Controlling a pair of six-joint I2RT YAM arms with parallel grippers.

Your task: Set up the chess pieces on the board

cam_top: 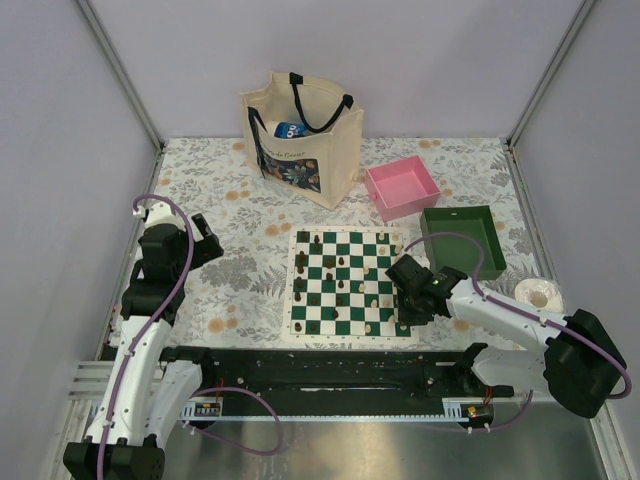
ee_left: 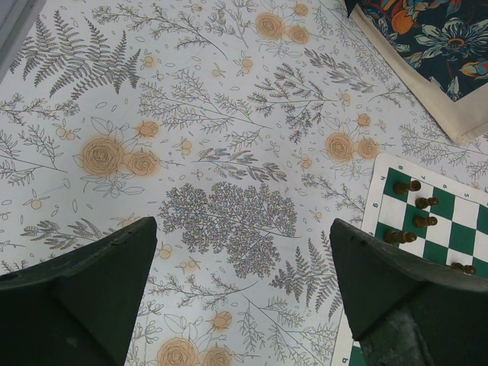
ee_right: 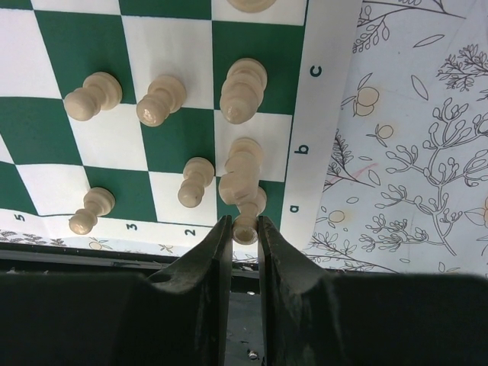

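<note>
Lower centre: right gripper (ee_right: 244, 236) is pinching a cream piece (ee_right: 242, 191) on a corner square of the board (ee_right: 175, 46), its long axis pointing up-frame from the jaws | left gripper (ee_left: 242, 244) is hovering spread wide, farther off.

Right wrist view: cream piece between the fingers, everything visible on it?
The cream chess piece is smooth, pale, plastic or wood by its look, with a rounded end. The right gripper is shut on that end, one dark finger each side. It sits at the board's corner square, by the letter a on the white border. A second cream piece overlaps it behind, so its type and whether its base touches the board are unclear.
</note>
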